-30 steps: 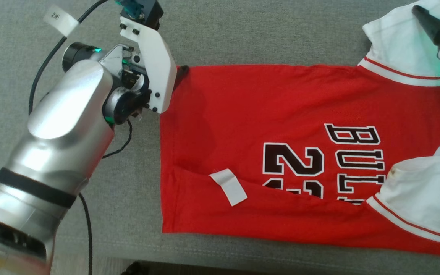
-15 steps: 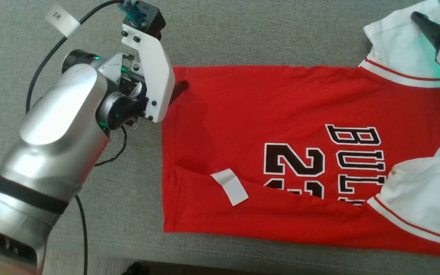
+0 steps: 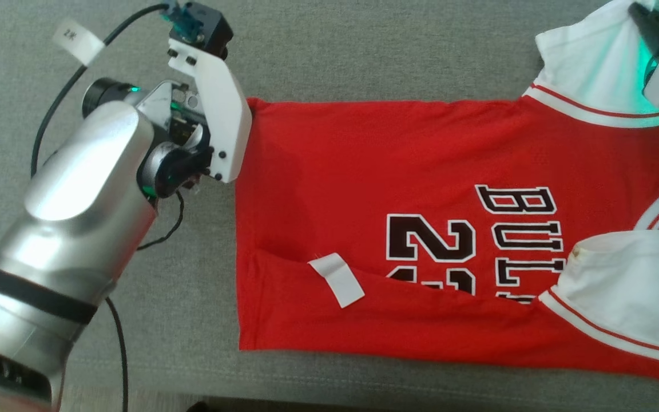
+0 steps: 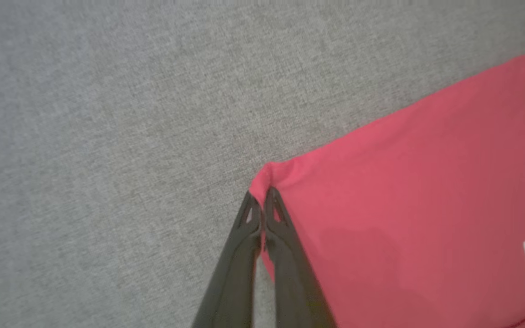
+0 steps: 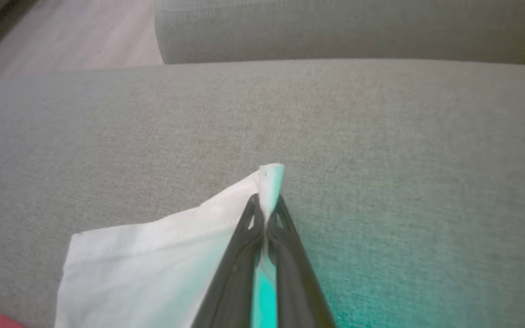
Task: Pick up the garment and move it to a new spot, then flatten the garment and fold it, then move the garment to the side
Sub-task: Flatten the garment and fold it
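The garment (image 3: pixel 398 171) is a red jersey with white sleeves and black lettering, spread across a grey couch cushion. In the left wrist view my left gripper (image 4: pixel 259 197) is shut on the garment (image 4: pixel 404 182) at its far hem corner, the red cloth pinched between the dark fingertips. In the head view that corner sits beside the left arm's white bracket (image 3: pixel 221 109). My right gripper (image 5: pixel 266 200) is shut on the tip of the white sleeve (image 5: pixel 162 259). In the head view the right gripper's fingers (image 3: pixel 647 26) reach into the sleeve (image 3: pixel 587 63) at the top right.
A black cable (image 3: pixel 49 114) with a white paper tag (image 3: pixel 76 41) loops over the cushion behind the left arm. The cushion's front edge (image 3: pixel 364 377) runs along the bottom. A white label (image 3: pixel 338 279) lies on the jersey's folded lower flap. The couch backrest (image 5: pixel 349 27) rises beyond the sleeve.
Both grippers have shut on the cloth: the left on the far hem corner, the right on the white sleeve tip. The jersey's corner has been drawn slightly left.
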